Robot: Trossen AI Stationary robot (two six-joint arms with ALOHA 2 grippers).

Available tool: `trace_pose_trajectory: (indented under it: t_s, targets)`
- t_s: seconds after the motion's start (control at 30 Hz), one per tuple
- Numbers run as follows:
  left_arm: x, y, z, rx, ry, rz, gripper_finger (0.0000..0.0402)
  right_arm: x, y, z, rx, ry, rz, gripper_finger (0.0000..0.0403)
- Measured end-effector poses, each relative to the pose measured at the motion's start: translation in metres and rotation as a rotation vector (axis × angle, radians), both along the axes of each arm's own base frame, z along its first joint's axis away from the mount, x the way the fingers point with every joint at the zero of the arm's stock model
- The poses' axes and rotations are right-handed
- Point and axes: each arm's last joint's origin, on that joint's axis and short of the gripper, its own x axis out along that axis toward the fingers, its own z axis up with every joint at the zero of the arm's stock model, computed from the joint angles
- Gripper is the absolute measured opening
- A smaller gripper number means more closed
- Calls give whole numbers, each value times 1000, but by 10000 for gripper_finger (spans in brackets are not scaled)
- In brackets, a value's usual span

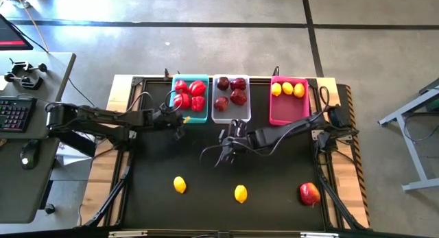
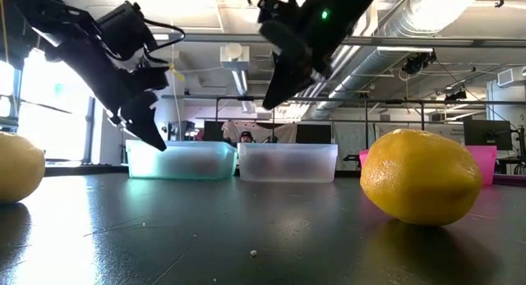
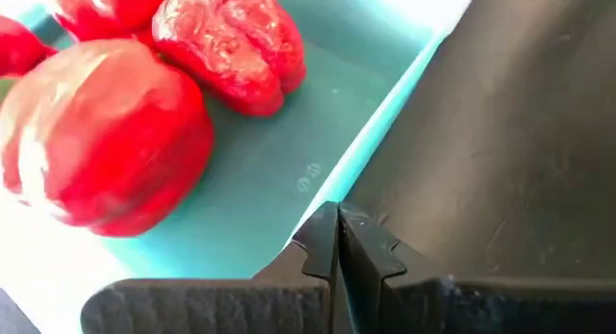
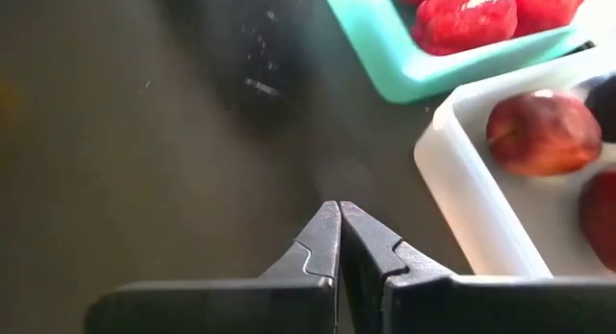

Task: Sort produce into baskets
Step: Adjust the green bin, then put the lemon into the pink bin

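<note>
The teal basket [image 1: 188,97] holds several red peppers [image 3: 106,132]. The white basket [image 1: 230,99] holds several maroon fruits [image 4: 541,132]. The pink basket [image 1: 289,104] holds three lemons. Two lemons [image 1: 180,185] [image 1: 241,193] and a red fruit [image 1: 309,193] lie on the black table near its front. My left gripper [image 3: 337,233] is shut and empty, hovering by the teal basket's near left corner. My right gripper [image 4: 339,228] is shut and empty, above the table just in front of the white basket; in the low view [image 2: 271,100] it is well clear of the table.
The three baskets stand side by side along the table's far edge. In the low view a lemon [image 2: 421,176] fills the near right and another [image 2: 16,166] shows at the left edge. A desk with a keyboard [image 1: 17,113] stands left of the table.
</note>
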Motion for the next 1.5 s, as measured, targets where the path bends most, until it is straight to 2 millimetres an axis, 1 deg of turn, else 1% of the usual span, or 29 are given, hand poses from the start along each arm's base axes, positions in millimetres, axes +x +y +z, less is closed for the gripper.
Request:
trace_pose_trajectory:
  t_s: [0.13,0.23,0.3,0.37,0.43,0.5,0.63,0.73,0.83,0.93,1.07,1.17,1.23,1.3,1.5]
  targets:
    - [-1,-6,10,18,-58,-31,0,-6,16,18,16,85,-4,0]
    - [-2,-14,19,28,-110,-72,0,-10,31,34,60,105,-19,0]
    - [-2,-21,24,32,-150,-105,0,-13,41,43,136,109,-29,0]
    - [0,-28,29,32,-199,-147,0,-16,50,48,258,112,-68,0]
    - [3,-36,31,30,-235,-192,0,-18,58,49,419,124,-117,0]
    - [5,-44,32,27,-312,-238,0,-22,68,47,565,160,-150,0]
    - [4,-56,24,-37,-513,-357,0,-30,88,42,692,210,-221,9]
    - [0,-61,21,-83,-646,-451,0,-35,100,41,761,221,-274,41]
    - [-5,-64,17,-101,-702,-504,0,-40,111,40,832,240,-350,93]
    - [-7,-64,15,-105,-694,-509,0,-40,119,32,892,277,-442,157]
    - [-6,-64,13,-99,-679,-512,0,-37,125,17,961,329,-583,240]
    - [-6,-64,13,-91,-680,-516,0,-33,128,3,984,371,-651,286]
    - [-6,-64,13,-91,-679,-516,0,-31,129,-4,982,379,-691,304]
    - [-6,-64,13,-91,-678,-516,0,-30,129,-8,983,382,-719,315]
    - [-7,-64,11,-94,-659,-516,0,-22,134,-26,994,394,-716,319]
